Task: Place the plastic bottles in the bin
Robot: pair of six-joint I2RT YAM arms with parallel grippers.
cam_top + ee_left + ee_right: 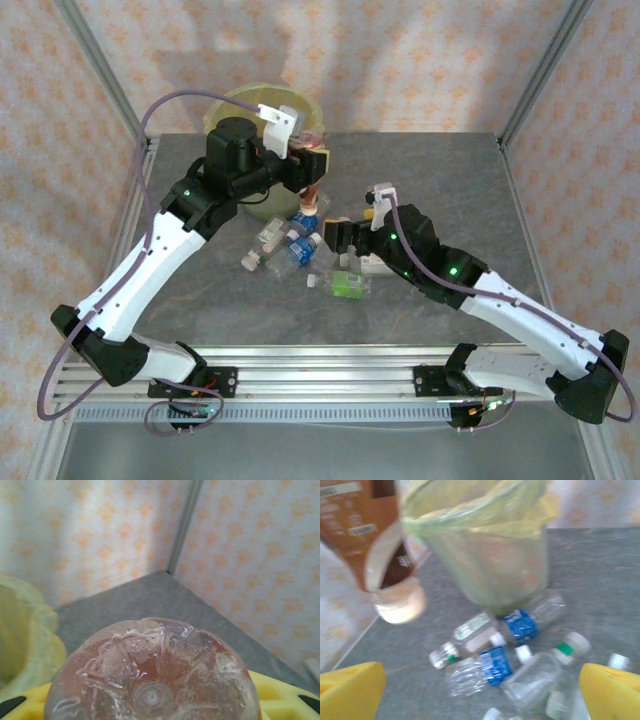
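Note:
My left gripper (303, 158) is shut on an orange-brown labelled plastic bottle (313, 186), which hangs cap down just right of the bin (262, 104). That bottle's clear base (150, 675) lies between the yellow fingertips (10, 706) in the left wrist view. It also hangs at the upper left in the right wrist view (370, 535). The bin (485, 565) is lined with a yellow-green bag. Several bottles lie on the table in front of it, two with blue labels (495, 665) (520, 625). My right gripper (338, 235) stands open above this pile, nothing between its fingers (350, 692).
A green-labelled bottle (348, 283) lies nearest the front of the pile. The grey table (450, 180) has bare room to the right and back. Frame posts (540, 70) stand at the back corners, with patterned walls behind them.

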